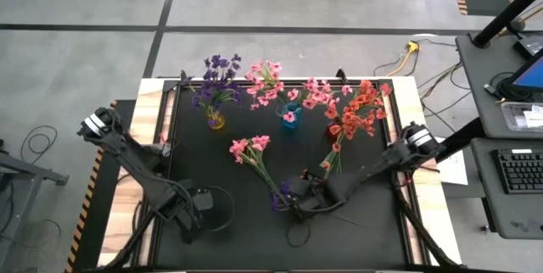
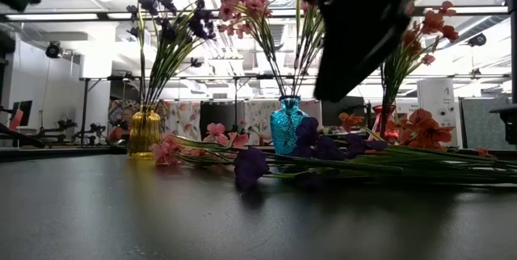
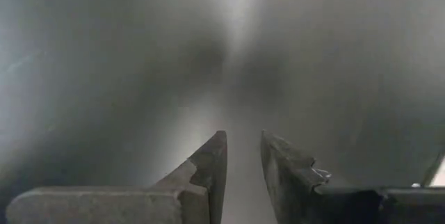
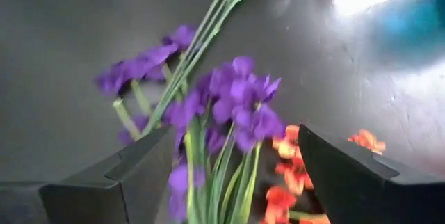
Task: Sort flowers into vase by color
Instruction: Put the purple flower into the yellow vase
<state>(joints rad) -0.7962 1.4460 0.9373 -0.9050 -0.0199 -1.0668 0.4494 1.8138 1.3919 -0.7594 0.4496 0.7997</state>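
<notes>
the left gripper waits at the near left, its fingers a little apart and holding nothing. the loose pink sprig lies mid-table. the right gripper hangs wide open around the purple sprig, not yet gripping. if it closes now, it may catch the crossing green stem or the coral blossoms too.

Matt black table top; glossy, seemingly glass vases; wooden edges.
</notes>
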